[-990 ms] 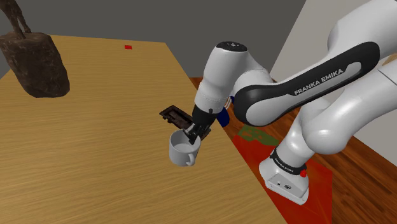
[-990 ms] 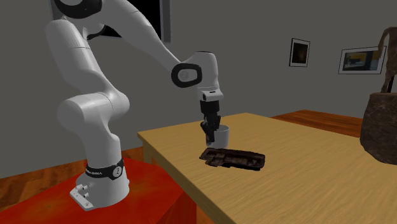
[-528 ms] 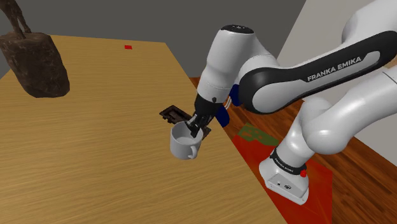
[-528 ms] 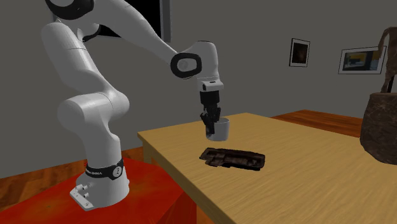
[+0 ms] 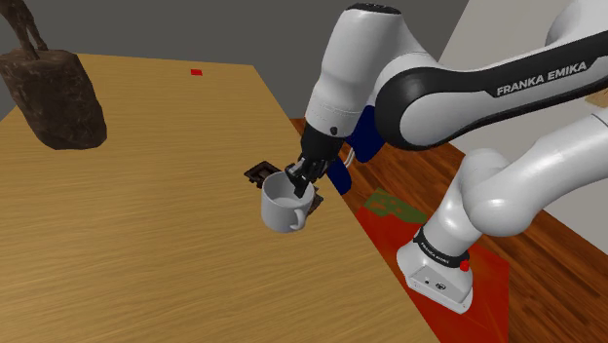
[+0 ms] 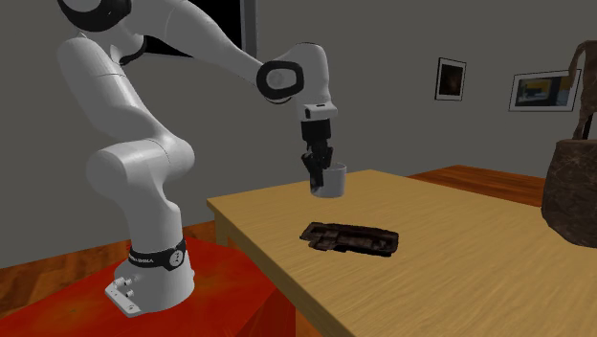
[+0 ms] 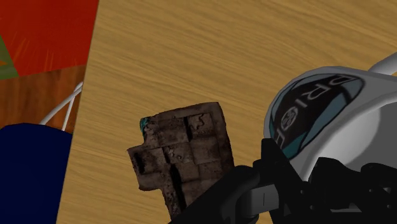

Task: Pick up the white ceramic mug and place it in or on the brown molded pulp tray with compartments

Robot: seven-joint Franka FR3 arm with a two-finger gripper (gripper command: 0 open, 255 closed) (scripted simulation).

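Black and clenched, the end effector (image 5: 304, 177) is grasping the white mug (image 5: 285, 205) at its rim, apparently with one finger inside the wall and one outside, though the shoulder view is too cramped to be sure. The mug is hanging about upright, its opening visible to the shoulder camera and its handle pointing sideways, toward that camera and the side of the arm's stand. In the second exterior view it is hovering above the tabletop (image 6: 459, 273), clear of the wood. The brown compartmented tray (image 6: 350, 236) is lying flat beneath and just beside it, near the tabletop's edge that faces the arm's stand. In the wrist view the mug is showing a dark round emblem. A dark brown lumpy object (image 5: 54, 97) is sitting toward the tabletop's far corner, well apart from the tray. A small red marker (image 5: 196, 71) is lying by the far edge.
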